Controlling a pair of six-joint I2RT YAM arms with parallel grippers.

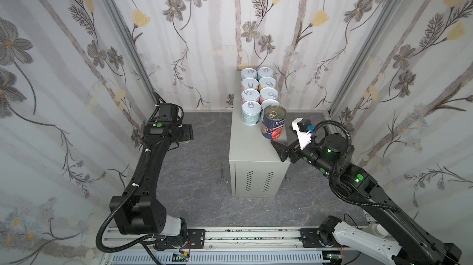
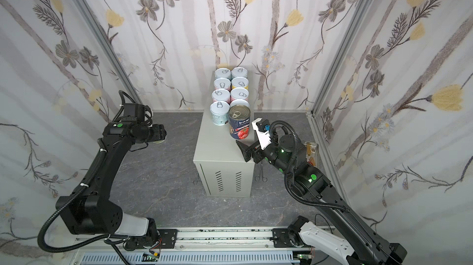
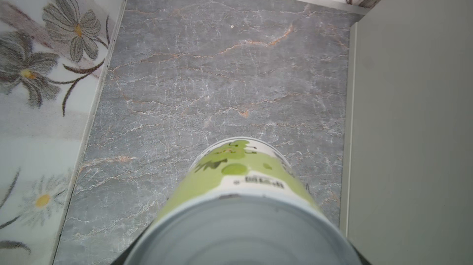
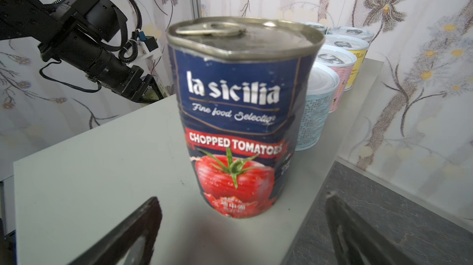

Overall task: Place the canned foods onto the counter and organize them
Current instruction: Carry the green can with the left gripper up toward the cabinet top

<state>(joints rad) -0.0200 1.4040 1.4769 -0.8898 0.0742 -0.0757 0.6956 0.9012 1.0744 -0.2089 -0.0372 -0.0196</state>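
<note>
The right gripper (image 4: 242, 197) is open, jaws clear of the tomato can (image 1: 273, 122) standing upright on the counter (image 1: 245, 148) before two rows of short cans (image 1: 258, 89), while the left gripper (image 1: 186, 137) clamps a green can (image 3: 245, 174) above the floor (image 3: 204, 71), presumably awaiting placement.

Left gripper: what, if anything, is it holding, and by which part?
A green can; the gripped part is out of view, so the place of the hold cannot be told.

Lettering on the dark-blue tomato can (image 4: 238, 122), top to bottom: "la sicilia", "Fine food Selection", "CHOPPED TOMATOES".
</note>
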